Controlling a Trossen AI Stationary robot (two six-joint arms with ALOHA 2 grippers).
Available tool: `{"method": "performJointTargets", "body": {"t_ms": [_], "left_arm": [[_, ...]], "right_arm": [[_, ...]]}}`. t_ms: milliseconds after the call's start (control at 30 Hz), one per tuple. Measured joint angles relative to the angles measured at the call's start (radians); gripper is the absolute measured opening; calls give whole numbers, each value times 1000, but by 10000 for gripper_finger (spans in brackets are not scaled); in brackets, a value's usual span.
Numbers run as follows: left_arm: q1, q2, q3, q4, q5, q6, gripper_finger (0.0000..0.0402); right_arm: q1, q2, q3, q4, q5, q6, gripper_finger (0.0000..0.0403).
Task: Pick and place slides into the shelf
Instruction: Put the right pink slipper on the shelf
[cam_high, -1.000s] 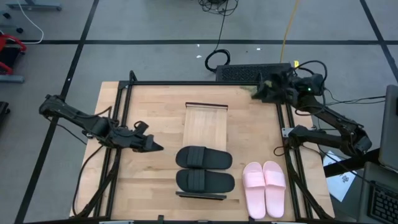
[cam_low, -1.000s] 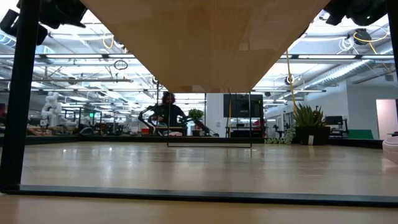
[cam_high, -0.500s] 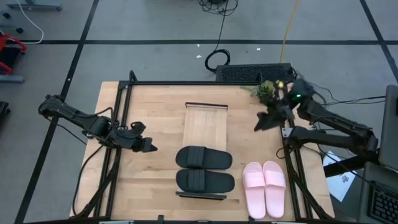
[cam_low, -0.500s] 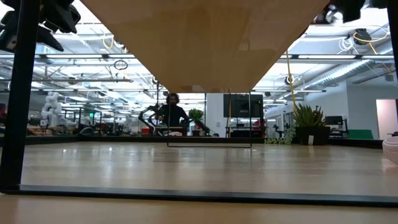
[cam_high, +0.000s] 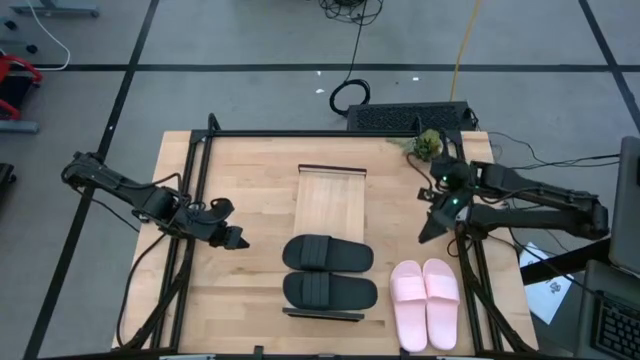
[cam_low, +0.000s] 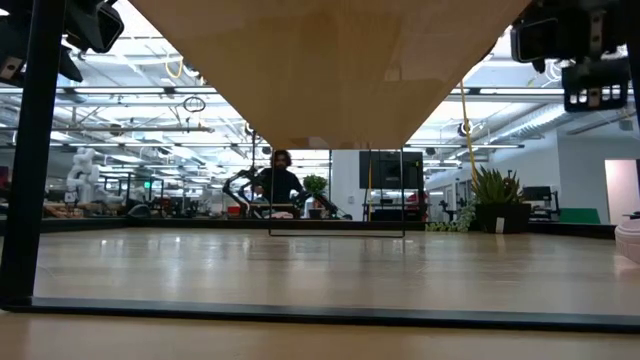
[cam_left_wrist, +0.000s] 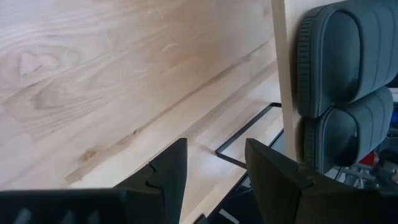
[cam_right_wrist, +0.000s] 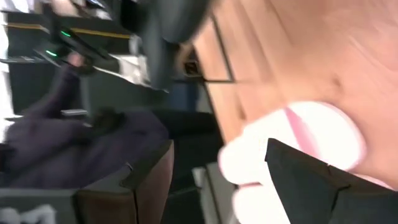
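Four slides lie on the table: the black pair (cam_high: 329, 272) rests crosswise on the near end of the shelf (cam_high: 331, 199), one sandal just behind the other and touching it, while the pink pair (cam_high: 425, 302) sits side by side on the bare tabletop (cam_high: 262, 174) to the right of the shelf, near the table's front edge. The far half of the shelf's slatted board is uncovered.

Over the left part of the table, the left gripper (cam_high: 237, 240) hangs well apart from the black pair, pointing toward it. Its wrist view shows its two dark fingers (cam_left_wrist: 165, 174) spread with a gap between them and nothing in it, the wood grain and the two black sandals (cam_left_wrist: 339, 93) beyond.

Near the table's right edge, the right gripper (cam_high: 430, 231) hovers just beyond the far end of the pink pair, pointing down toward it. Its fingers (cam_right_wrist: 308, 180) stand wide apart and empty, with the pink sandals (cam_right_wrist: 292, 152) showing between them in its wrist view.

At table height, the board's underside fills the top of the low view, and a person (cam_low: 278, 180) stands far off in the room behind.
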Motion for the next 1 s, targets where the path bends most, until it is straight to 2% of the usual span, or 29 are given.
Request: {"method": "performJointTargets", "body": {"t_ms": [167, 400, 533, 700, 1000], "left_arm": [[0, 0, 0, 1, 0, 0, 161], [0, 0, 0, 5, 0, -14, 161], [0, 0, 0, 9, -1, -30, 161], [0, 0, 0, 12, -2, -70, 161], [0, 0, 0, 38, -19, -85, 161]], "right_arm": [[113, 57, -34, 7, 70, -33, 247], [250, 144, -196, 246, 82, 6, 247], [283, 181, -277, 390, 86, 20, 247], [312, 226, -338, 475, 86, 23, 247], [391, 286, -349, 595, 87, 25, 247]]}}
